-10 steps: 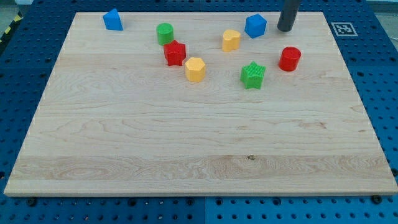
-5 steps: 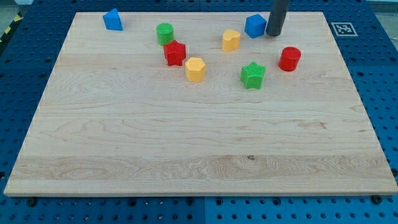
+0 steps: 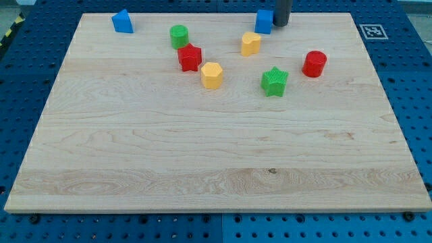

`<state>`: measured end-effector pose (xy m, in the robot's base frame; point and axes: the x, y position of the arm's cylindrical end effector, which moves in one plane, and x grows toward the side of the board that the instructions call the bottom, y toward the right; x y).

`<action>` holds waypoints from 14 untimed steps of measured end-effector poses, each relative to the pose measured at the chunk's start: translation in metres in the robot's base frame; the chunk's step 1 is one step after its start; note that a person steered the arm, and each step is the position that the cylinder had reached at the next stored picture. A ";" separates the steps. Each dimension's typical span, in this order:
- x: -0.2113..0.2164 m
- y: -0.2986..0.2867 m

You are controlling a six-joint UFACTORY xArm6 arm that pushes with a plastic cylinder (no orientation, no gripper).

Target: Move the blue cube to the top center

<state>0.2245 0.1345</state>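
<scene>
Starting from the view's bottom, we see a wide bare stretch of the pale wooden counter [image 3: 202, 169] before any block appears. Past the middle sit the green star-shaped block [image 3: 275, 81] and the yellow hexagonal block [image 3: 212, 75], with the red cylinder [image 3: 314, 63] toward the view's right. Further up lie the red star-like block [image 3: 190, 57], the yellow rounded block [image 3: 250, 43] and the green cylinder [image 3: 179, 36]. Far off at the view's top left stands a second blue block, peaked like a little house [image 3: 122, 21].

At the view's top edge, somewhat right of centre, is the blue cube [image 3: 264, 21]. Our tip [image 3: 281, 24] stands touching its right side, or just beside it; we judge it is placed there so that a push toward the view's left carries the cube along the top edge to the centre. That push, in our judgement, needs only a short run more, and the yellow rounded block below is near but clear of the path.

We carry no pincer, only the dark rod, so there is no opening or hold to tell of.
</scene>
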 end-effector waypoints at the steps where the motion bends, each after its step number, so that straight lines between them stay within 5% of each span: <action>1: 0.000 0.000; 14: 0.021 -0.071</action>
<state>0.2457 0.0633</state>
